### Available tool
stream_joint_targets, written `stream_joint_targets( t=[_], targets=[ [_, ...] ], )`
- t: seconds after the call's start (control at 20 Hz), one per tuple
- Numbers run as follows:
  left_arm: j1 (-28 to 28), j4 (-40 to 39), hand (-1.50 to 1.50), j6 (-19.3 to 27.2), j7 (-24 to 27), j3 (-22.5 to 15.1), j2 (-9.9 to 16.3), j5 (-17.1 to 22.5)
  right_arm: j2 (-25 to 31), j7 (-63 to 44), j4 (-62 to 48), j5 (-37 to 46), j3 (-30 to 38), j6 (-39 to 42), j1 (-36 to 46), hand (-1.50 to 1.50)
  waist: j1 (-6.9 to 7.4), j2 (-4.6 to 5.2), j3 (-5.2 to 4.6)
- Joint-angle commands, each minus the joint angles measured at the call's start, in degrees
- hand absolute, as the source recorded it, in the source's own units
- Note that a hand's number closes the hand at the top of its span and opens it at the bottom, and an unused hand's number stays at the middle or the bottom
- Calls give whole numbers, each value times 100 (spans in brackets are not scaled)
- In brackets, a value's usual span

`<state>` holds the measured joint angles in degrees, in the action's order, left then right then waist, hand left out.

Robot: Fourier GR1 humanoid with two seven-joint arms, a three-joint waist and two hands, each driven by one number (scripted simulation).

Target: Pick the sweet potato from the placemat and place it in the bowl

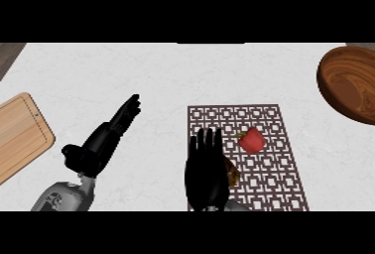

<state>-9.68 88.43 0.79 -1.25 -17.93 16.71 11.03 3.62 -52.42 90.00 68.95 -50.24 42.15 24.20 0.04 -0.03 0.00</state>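
A pale marbled worktop (147, 69) is seen filling pretty much the whole view, with lots of bare room left along the far side and in the middle. The patterned brown placemat (275, 149) is laid right of centre, its near edge cut off by the view's lower edge. A wooden bowl (351, 84) is parked at the far right corner, partly cropped by the right edge and kept well apart from the placemat. A wooden cutting board (18, 134) is cropped by the left edge.

The left hand (102, 141) is held over bare worktop left of the placemat, fingers straight and pressed together, nothing gripped. The right hand (207, 168) is held over the placemat's left edge, fingers straight and close together, nothing held either. A brownish thing, likely the sweet potato (231, 172), is only glimpsed on the placemat, mostly hidden just beside the right hand. A red fruit (252, 141) with a green stem is sat on the placemat, near the right fingertips.
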Motion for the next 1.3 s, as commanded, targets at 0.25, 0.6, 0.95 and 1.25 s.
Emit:
stream_joint_targets(
  t=[0.25,0.6,0.95,1.25],
  targets=[
    [-8,310,0,-99,-379,123,-337,-288,290,858,-525,315,875,-339,138,-150,12,2,1],
    [126,194,0,-262,-238,275,-480,-520,-105,1429,-1185,544,1045,-1036,120,150,22,7,1],
    [445,492,0,-560,-329,447,-431,-494,-35,1882,-820,992,974,-976,252,150,21,-2,0],
    [237,149,0,-436,-134,468,-672,-720,535,2594,-460,509,1555,-1651,-388,150,-51,-1,2]
  ],
)
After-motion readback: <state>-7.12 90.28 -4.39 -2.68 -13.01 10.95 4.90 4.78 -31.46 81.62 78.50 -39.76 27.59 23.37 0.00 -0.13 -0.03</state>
